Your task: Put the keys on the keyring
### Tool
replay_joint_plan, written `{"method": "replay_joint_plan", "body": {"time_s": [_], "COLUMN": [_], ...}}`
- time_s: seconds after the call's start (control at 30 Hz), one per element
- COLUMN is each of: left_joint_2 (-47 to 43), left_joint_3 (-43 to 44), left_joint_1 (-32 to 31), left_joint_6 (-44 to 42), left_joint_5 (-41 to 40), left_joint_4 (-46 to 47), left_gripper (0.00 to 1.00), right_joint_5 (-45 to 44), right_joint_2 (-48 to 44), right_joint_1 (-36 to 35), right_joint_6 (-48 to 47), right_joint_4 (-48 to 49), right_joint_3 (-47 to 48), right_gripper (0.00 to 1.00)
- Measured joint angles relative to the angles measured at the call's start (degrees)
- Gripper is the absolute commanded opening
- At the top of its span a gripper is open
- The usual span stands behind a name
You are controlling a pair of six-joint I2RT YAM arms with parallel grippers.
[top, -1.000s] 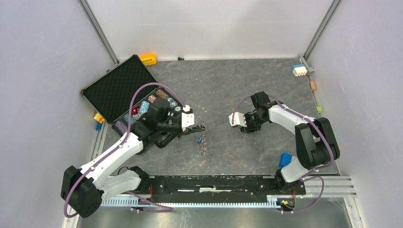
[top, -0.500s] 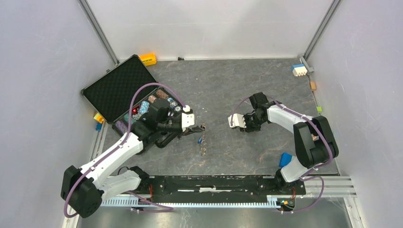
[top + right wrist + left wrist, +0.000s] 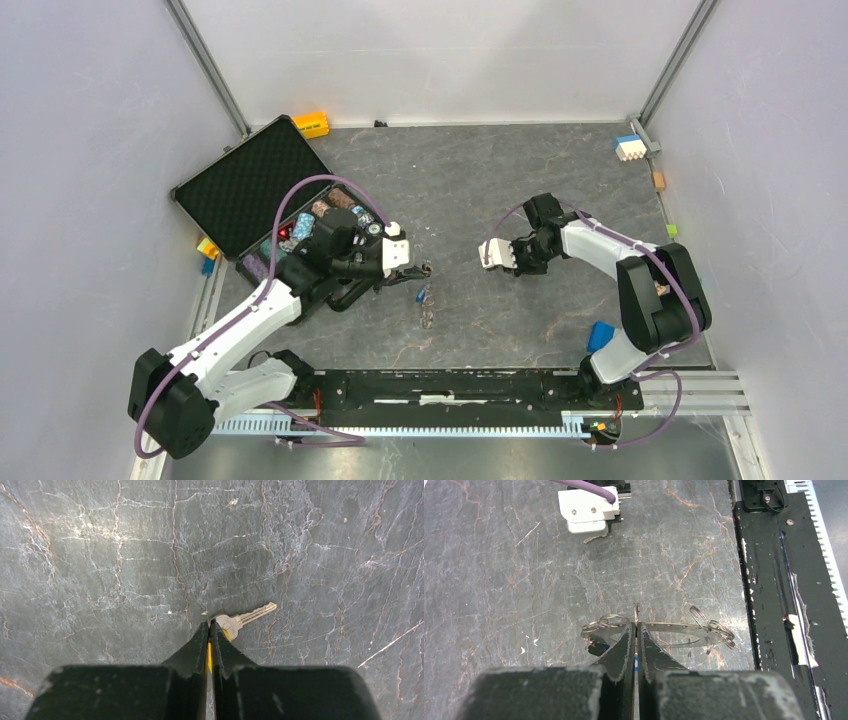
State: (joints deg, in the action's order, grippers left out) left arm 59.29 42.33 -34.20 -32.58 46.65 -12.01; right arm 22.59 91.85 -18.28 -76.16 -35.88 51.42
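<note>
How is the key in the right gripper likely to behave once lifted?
The key looks like flat, thin metal, so it is probably stiff and very light. The right gripper pinches only its silver head, with the blade sticking out sideways, so it may swivel in the grip. Being small and smooth, it could slip out if knocked.

In the right wrist view, the right gripper [image 3: 210, 626] tips hide only part of the key [image 3: 246, 615] head; you see a yellow sliver between them. In the left wrist view, the left gripper [image 3: 636, 630] covers the keyring [image 3: 674, 625] at its 6 o'clock arc. From above, you cannot resolve its small rings.
</note>
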Motion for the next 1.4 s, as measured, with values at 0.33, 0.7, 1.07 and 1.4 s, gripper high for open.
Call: {"method": "replay_joint_plan", "body": {"time_s": [0.33, 0.7, 1.07, 1.4], "left_joint_2": [0.17, 0.72, 1.01, 2.01], "left_joint_3": [0.0, 0.0, 0.0, 0.7], "left_joint_1": [0.0, 0.0, 0.0, 0.0], "left_joint_6": [0.02, 0.46, 2.93, 7.54], "left_joint_5": [-0.04, -0.07, -0.04, -2.43], "left_joint_4": [0.0, 0.37, 2.14, 3.58], "left_gripper": [0.02, 0.02, 0.02, 0.02], "right_joint_5": [3.28, 17.09, 29.27, 32.44], "right_joint_2": [-0.09, -3.61, -14.53, -23.39], "right_joint_1": [0.02, 2.05, 2.08, -1.77], "right_joint_6": [1.18, 5.6, 22.21, 44.74], "right_joint_4": [-1.25, -3.15, 7.56, 26.45], "right_joint_3": [1.01, 2.56, -1.86, -5.81], "right_gripper": [0.0, 0.0, 0.0, 0.0]}}
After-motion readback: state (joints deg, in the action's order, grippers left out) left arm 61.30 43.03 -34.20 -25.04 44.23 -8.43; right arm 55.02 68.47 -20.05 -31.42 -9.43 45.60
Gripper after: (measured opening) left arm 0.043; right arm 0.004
